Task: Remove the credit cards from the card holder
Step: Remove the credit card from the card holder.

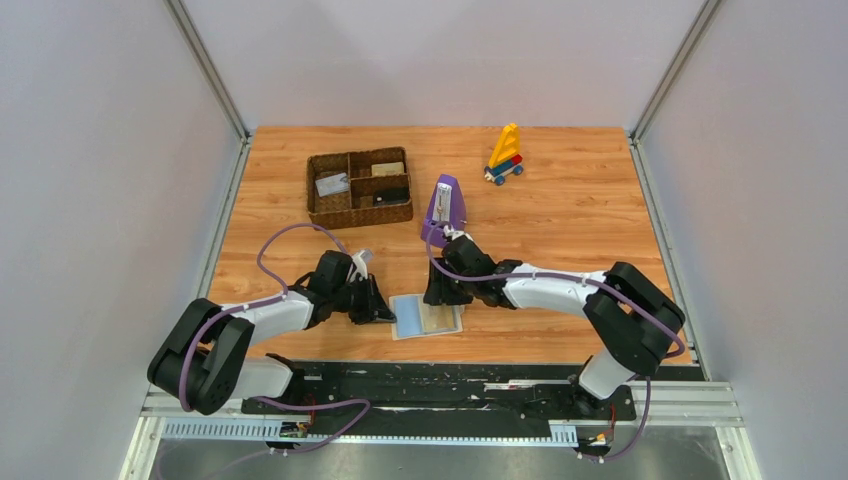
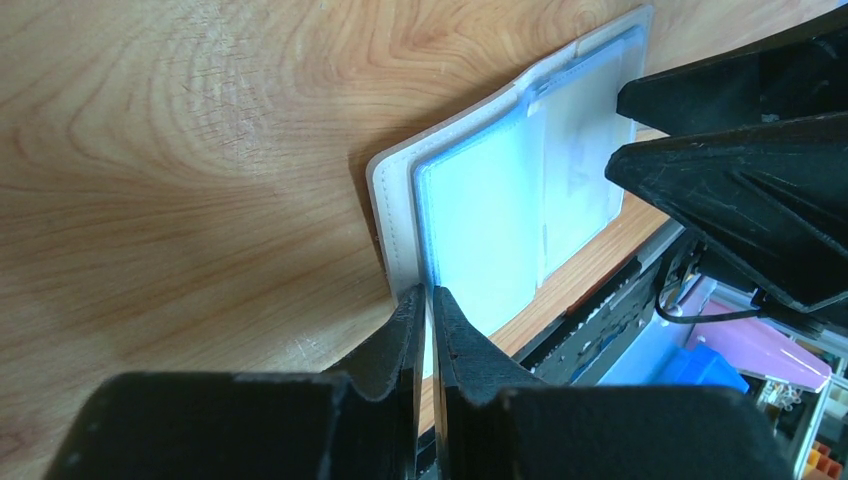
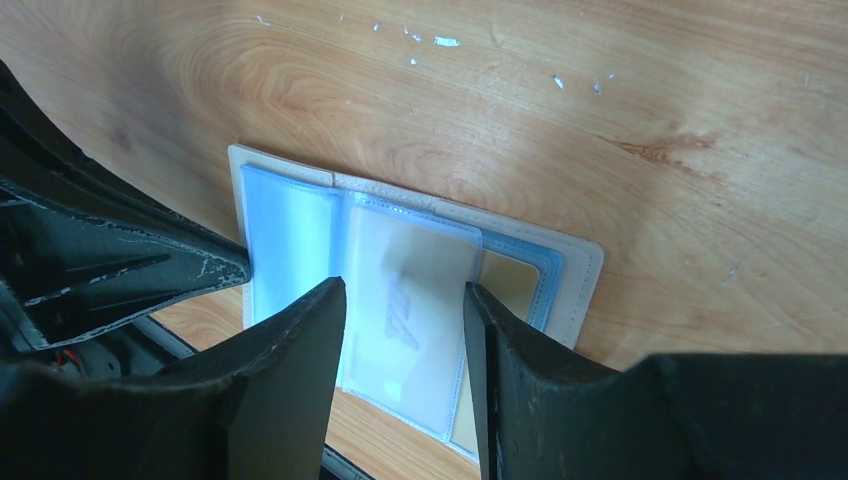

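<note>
A: Where is the card holder (image 1: 427,316)?

B: It lies open and flat on the wooden table (image 1: 580,220), close to the near edge and between the two grippers. Its clear blue pockets face up.

A: What about the left gripper (image 1: 388,314)?

B: It is at the holder's left edge. In the left wrist view its fingers (image 2: 395,345) are drawn almost together, with only a thin slit between them. The rim of the blue pocket runs straight into that slit, so the gripper is pinching the holder by that edge.

A: And the right gripper (image 1: 440,298)?

B: It stands over the holder from the far side, tips pointing down. Its own camera shows the jaws apart, with one finger on each side of a clear pocket leaf in the middle of the holder. I can't tell whether the tips touch the plastic.

A: Is there a card inside?

B: A tan card (image 3: 510,285) shows in a pocket in the holder's right half, just outside the right gripper's jaws. The middle leaf shows a faint scribble, too blurred to read.

A: Any other cards?

B: There are three in the woven tray (image 1: 360,215) at the back left, well apart from the holder. They are a grey card (image 1: 332,184), a beige card (image 1: 388,168) and a black card (image 1: 392,195), each in its own compartment.
</note>
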Robot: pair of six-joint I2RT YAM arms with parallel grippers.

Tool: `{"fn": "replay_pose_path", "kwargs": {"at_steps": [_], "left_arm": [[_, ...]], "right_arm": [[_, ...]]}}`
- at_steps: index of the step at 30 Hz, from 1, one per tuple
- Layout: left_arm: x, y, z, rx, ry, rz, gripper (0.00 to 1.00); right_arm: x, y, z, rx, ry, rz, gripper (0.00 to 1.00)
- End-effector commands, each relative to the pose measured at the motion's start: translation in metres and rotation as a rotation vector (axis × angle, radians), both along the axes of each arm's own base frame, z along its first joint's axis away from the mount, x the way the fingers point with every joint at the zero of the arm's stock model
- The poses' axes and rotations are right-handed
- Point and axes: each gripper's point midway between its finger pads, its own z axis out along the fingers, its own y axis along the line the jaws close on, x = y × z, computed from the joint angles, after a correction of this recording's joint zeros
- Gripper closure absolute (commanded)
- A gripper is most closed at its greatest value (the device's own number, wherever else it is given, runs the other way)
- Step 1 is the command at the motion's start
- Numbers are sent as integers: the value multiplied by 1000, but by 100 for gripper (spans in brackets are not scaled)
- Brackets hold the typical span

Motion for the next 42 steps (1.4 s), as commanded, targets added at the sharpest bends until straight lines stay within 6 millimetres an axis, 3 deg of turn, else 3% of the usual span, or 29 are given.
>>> {"fn": "replay_pose_path", "kwargs": {"at_steps": [1,21,42], "left_arm": [[-4,7,-10,43,0,1,86],[-4,8,-7,47,-4,4,86],[-2,7,-5,45,-3,6,86]], "right_arm": [[-27,13,-6,121,118,52,53],[-24,24,42,308,76,85,54],[-24,38,68,388,73,123,53]]}}
